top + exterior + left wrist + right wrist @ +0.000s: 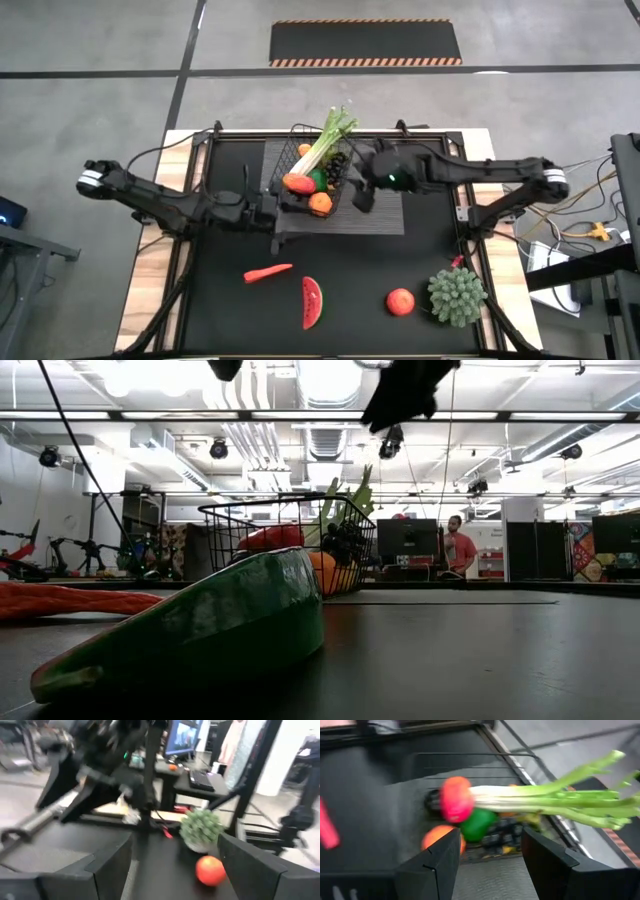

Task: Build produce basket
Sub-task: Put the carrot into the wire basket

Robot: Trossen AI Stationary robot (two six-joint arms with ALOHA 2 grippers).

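Dark matting covers the surface (420, 260) in front of you, and nearest its front edge lie the pieces not yet packed: the watermelon slice (312, 302), the carrot (267, 272), the red apple (401, 301) and a bushy green plant (457, 296). You can expect these toys to be light, stiff and smooth, so the round apple may roll or slip; take it across its widest part. The slice and carrot look best pinched across their narrow middles.

Farther back, the basket (296, 160) sits on a ribbed grey mat (385, 215), already holding a leek (330, 140), an orange (320, 203), a lime (317, 180) and dark grapes (337, 165).

Your left tool (283, 212) reaches in high, just beside the basket's near corner, fingers spread and empty. Your right tool (487, 852) hangs above the basket's right side, arm stretched in from the right, jaws parted with nothing between them.
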